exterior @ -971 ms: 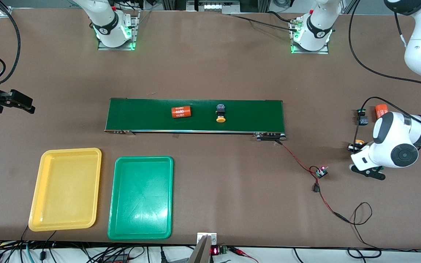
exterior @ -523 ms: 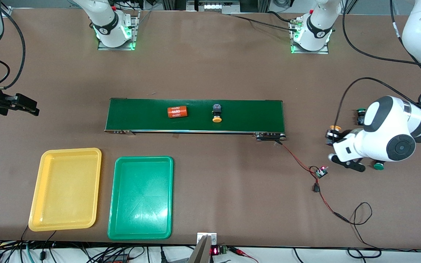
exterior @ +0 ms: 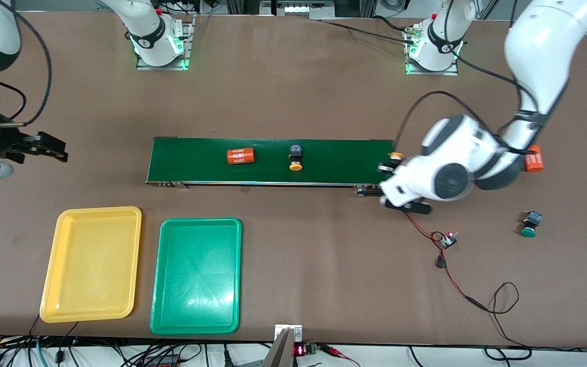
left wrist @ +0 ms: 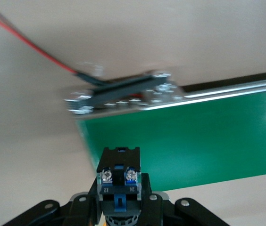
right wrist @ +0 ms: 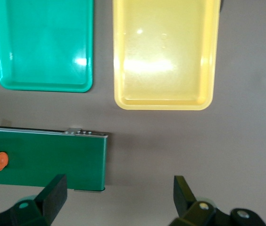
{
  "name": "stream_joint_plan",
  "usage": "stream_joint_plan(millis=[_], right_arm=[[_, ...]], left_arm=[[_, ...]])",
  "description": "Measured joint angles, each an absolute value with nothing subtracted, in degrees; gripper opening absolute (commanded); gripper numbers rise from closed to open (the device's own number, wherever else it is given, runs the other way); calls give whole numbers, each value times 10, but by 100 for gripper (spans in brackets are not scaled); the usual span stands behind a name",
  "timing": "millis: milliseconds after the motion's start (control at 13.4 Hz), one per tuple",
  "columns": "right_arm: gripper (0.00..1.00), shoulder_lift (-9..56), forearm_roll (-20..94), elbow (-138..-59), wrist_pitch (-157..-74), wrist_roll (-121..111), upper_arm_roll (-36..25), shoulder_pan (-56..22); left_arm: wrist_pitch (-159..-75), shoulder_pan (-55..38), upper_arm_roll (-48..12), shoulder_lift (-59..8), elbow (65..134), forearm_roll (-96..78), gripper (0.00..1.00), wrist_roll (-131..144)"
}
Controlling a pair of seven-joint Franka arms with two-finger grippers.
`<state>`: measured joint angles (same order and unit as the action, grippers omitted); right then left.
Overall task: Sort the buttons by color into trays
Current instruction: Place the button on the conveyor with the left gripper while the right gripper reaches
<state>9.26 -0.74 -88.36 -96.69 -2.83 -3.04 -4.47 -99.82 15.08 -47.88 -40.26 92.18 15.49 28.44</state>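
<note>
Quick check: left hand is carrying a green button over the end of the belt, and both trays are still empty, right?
Not quite. The button in the left hand has a yellow-orange cap, not green; the front view shows it. The rest holds: the hand is over the conveyor belt's end, and the yellow tray and green tray are both empty.

The left gripper, clamped on a yellow-capped button, hangs over the conveyor belt end, where another yellow button and an orange cylinder lie, while the right gripper waits spread wide.
</note>
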Motion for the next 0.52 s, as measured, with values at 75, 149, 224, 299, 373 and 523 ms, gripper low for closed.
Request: stream_joint_plan(millis=[75, 149, 224, 299, 373, 523], right_arm=[[100, 93, -7, -884, -965, -28, -30, -54], [100, 96, -7, -885, -961, -28, -30, -62], [100, 102, -7, -886, -959, -28, -29, -70], [100, 110, -7, -886, -959, -28, -29, -79], [100, 121, -6, -886, -959, -28, -29, -92], [100, 139, 2, -886, -961, -26, -28, -125]], left_arm=[[-1027, 138, -478, -405, 938, 155, 5, 306], [-1057, 133, -477, -407, 957, 155, 5, 319], [-1081, 133, -476, -409, 973, 155, 6, 327], [-1098, 132, -475, -412, 986, 155, 7, 334], [-1108, 132, -475, -413, 996, 155, 11, 342], [-1115, 128, -475, -414, 1010, 155, 99, 355]])
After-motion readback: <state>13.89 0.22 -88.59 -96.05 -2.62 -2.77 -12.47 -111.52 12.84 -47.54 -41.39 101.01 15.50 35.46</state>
